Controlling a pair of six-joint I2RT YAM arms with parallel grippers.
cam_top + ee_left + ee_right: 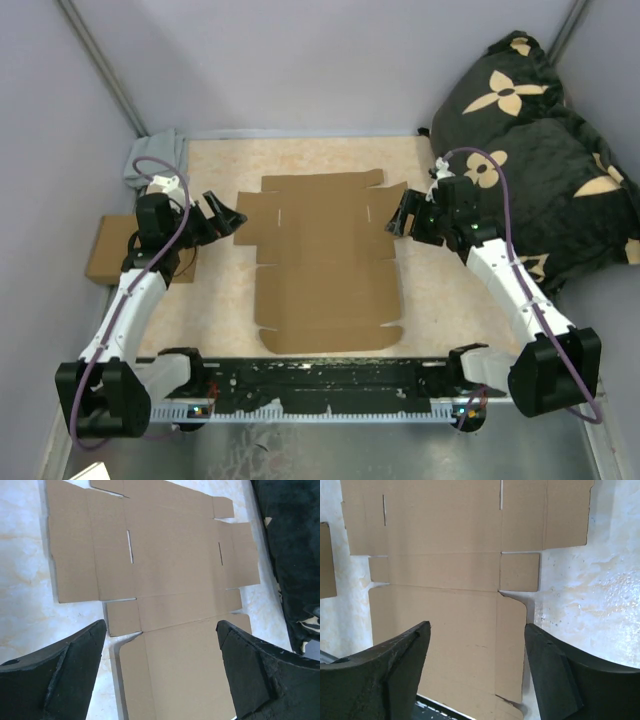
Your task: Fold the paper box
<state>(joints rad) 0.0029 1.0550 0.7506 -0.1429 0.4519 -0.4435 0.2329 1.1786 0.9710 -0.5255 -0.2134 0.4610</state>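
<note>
The paper box (325, 258) lies flat and unfolded in the middle of the table, a brown die-cut sheet with side flaps, tabs and two small slits. It also shows in the left wrist view (165, 580) and the right wrist view (445, 570). My left gripper (225, 217) is open and empty, hovering just off the sheet's upper left flap. My right gripper (403, 214) is open and empty, hovering at the sheet's upper right flap. In both wrist views the black fingers (60, 675) (570, 680) stand wide apart above the cardboard, touching nothing.
A second flat brown cardboard box (110, 250) lies at the table's left edge, behind the left arm. A grey cloth (160, 155) sits at the back left corner. A black cushion with tan flower prints (545, 150) fills the back right. The arm mounting rail (330, 385) runs along the near edge.
</note>
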